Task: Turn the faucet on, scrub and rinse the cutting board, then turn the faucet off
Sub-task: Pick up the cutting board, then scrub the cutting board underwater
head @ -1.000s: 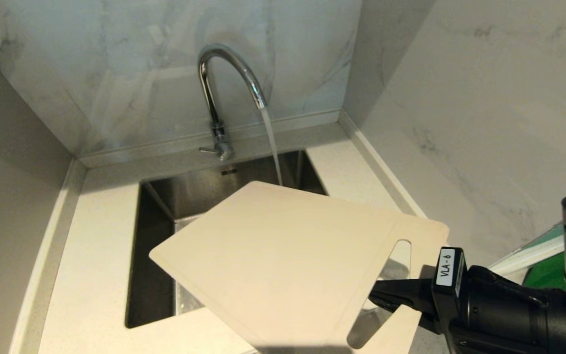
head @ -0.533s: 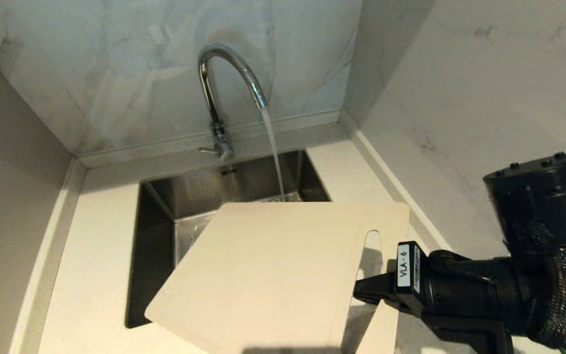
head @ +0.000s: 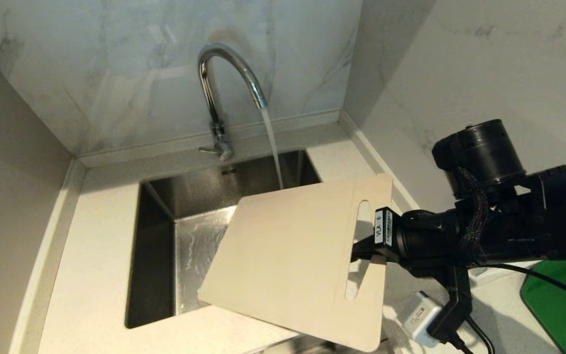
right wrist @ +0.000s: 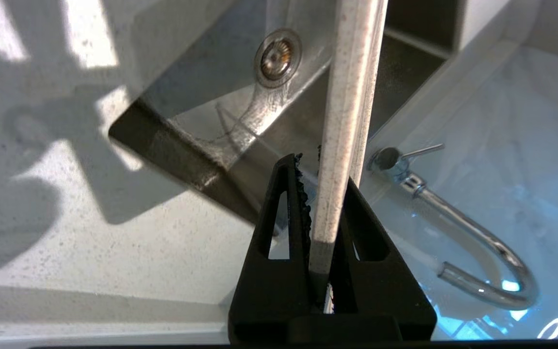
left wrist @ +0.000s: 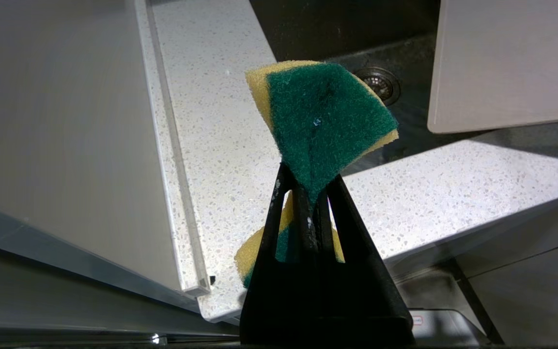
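The chrome faucet is running, and its stream drops behind the upper edge of the cutting board. The beige board hangs tilted over the sink. My right gripper is shut on its short end beside the handle slot. In the right wrist view the board's edge stands clamped between the black fingers of the right gripper, with the faucet beyond. My left gripper is outside the head view, shut on a green-and-yellow sponge near the counter's front edge. A corner of the board shows there.
The steel sink is sunk into a speckled white counter, with marble walls behind and on the right. Its drain shows below the board. A dark green mat lies at the right.
My right arm has come down and rolled, tipping the cutting board from nearly flat to a steeper tilt. The board has swung right, uncovering more of the sink. Water keeps running.
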Tool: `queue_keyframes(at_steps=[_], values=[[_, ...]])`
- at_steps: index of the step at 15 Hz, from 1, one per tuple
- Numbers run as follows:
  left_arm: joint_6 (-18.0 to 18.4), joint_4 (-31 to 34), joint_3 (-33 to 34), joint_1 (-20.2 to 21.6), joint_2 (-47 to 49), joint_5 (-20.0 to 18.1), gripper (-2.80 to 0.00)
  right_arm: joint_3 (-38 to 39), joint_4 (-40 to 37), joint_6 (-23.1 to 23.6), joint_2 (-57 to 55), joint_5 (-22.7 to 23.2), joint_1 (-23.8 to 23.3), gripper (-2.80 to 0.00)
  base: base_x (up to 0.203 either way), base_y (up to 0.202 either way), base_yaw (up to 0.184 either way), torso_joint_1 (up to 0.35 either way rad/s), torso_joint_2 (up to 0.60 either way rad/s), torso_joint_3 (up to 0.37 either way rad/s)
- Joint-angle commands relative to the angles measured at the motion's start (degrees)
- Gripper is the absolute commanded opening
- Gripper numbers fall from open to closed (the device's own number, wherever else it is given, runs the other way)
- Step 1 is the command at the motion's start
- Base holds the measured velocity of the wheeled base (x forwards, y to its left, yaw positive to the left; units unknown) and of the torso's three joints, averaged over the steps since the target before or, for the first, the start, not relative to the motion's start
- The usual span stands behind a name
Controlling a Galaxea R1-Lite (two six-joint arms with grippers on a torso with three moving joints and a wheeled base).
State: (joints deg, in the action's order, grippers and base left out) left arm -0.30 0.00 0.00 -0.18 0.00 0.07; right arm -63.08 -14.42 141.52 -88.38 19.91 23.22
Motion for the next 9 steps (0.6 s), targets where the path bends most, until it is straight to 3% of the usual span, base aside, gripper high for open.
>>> queue_keyframes(at_steps=[1, 9], values=[[-0.05, 0.0, 0.09, 0.01, 0.0, 0.01, -2.8, -1.76, 0.15, 1.17, -2.97, -0.04, -0.22, -2.8, 0.0, 0.0, 0.0, 0.0, 0.0, 0.0], [-0.05, 0.0, 0.09, 0.01, 0.0, 0.01, -2.8, -9.25, 0.32, 3.52, -6.4, 0.02, -3.29, -2.8, 0.0, 0.0, 0.0, 0.0, 0.0, 0.0]])
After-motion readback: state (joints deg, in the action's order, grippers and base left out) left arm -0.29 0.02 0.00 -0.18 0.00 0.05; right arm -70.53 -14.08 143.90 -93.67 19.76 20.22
